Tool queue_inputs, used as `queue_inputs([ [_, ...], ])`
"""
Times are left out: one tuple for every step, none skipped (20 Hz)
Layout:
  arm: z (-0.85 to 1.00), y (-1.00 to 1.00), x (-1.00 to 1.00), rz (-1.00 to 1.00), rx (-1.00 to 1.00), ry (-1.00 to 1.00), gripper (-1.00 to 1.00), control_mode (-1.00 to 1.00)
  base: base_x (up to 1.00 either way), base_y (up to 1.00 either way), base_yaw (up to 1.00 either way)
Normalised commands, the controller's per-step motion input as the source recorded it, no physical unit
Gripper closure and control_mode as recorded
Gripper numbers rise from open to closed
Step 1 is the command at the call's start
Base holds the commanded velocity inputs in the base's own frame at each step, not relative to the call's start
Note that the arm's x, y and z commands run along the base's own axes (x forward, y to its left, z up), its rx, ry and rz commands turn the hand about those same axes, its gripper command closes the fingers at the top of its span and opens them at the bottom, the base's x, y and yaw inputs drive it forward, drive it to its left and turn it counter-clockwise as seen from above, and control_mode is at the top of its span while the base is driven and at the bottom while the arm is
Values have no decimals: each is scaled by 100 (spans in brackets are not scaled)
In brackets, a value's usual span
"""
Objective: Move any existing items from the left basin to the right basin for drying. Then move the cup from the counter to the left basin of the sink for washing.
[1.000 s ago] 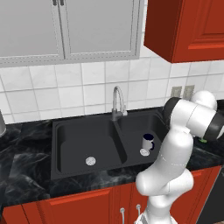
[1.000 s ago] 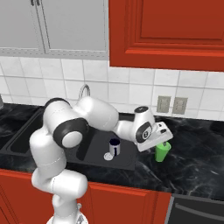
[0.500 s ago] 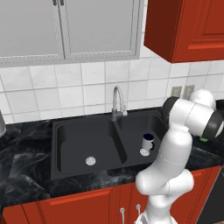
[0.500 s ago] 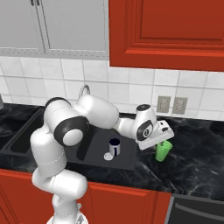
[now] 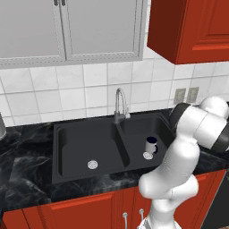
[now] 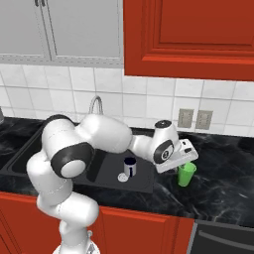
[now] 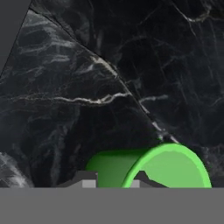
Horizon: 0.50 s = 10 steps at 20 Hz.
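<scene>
Fingers [image 7: 89,182] stand narrow, pinched on the near wall of the cup [image 7: 151,168], one tip outside it and the other at the inner side of the rim, as far as the hand view lets me judge; the tips are mostly cut off at the bottom of that picture. The gripper [image 6: 184,162] sits right on top of the cup [image 6: 186,174] in the right base view, tilted down over its rim.

That cup stands upright on the counter [image 6: 223,173], just right of the sink [image 5: 112,147] and apart from it. Beyond, the mug [image 6: 130,166] stands upright in the right basin [image 5: 145,134], beside the drain there. The left basin [image 5: 87,150] holds nothing but its own drain, so the first half of the job looks done and the cup is the step in hand.

A grip on one wall only is the weak point. The cup is tapered and smooth, so a lift may let it swing or slip out of the tips. If the pinch is shallow, it could tip onto the counter and roll. The path to the left basin crosses the right basin and the faucet [image 5: 120,103]; a low carry could knock the mug or clip the spout. A release from too high could topple the cup in the basin.
</scene>
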Motion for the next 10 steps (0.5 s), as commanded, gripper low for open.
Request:
queue_inputs([
  [8, 27, -79, 0, 2, -9, 100, -100, 0, 0, 0],
  [16, 29, -79, 0, 4, -8, 100, -100, 0, 0, 0],
  [20, 48, -71, 0, 2, -7, 100, -100, 0, 0, 0],
  [24, 51, -71, 1, 2, -8, 100, -100, 0, 0, 0],
  [33, 59, -64, 3, 1, -5, 100, -100, 0, 0, 0],
  [36, 68, -46, 7, 3, -1, 100, -100, 0, 0, 0],
  [37, 74, -45, 11, 2, 0, 100, -100, 0, 0, 0],
  [39, 83, -42, 13, 1, 0, 100, -100, 0, 0, 0],
  [41, 84, -41, 14, 1, 0, 100, -100, 0, 0, 0],
  [44, 89, -36, 14, 1, 0, 100, -100, 0, 0, 0],
])
